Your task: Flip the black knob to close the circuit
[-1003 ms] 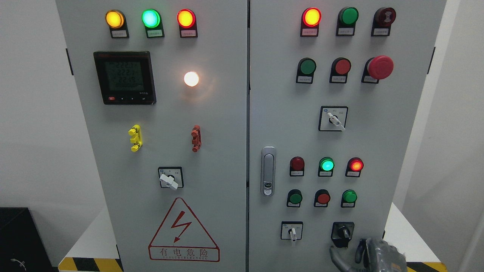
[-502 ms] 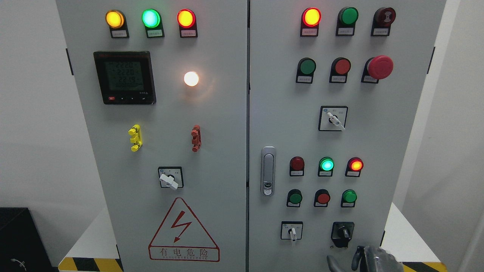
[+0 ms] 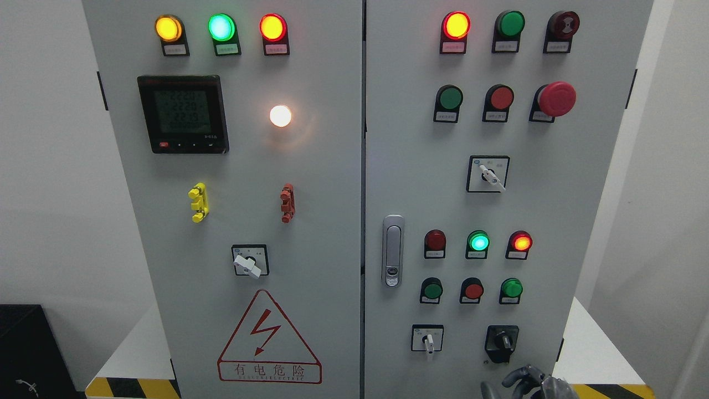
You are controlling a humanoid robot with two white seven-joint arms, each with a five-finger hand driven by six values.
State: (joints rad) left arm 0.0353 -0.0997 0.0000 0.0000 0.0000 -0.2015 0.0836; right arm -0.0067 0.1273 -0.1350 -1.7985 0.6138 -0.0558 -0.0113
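Note:
The black knob [image 3: 503, 339] sits on a black square plate at the lower right of the grey cabinet's right door [image 3: 526, 210]. Its handle points up and to the left. My right hand [image 3: 523, 382] shows only as dark fingertips at the bottom edge, below the knob and apart from it. The fingers are loosely curled and hold nothing. The left arm is out of view.
A white selector switch [image 3: 427, 339] sits left of the knob. Red and green push buttons [image 3: 472, 290] and indicator lamps [image 3: 478, 242] are above it. A door latch [image 3: 392, 250] is at the door's left edge. A red mushroom stop button [image 3: 556, 98] protrudes at the upper right.
My right hand has dropped down from beside the black knob to the bottom edge of the picture. The knob's handle has not visibly turned.

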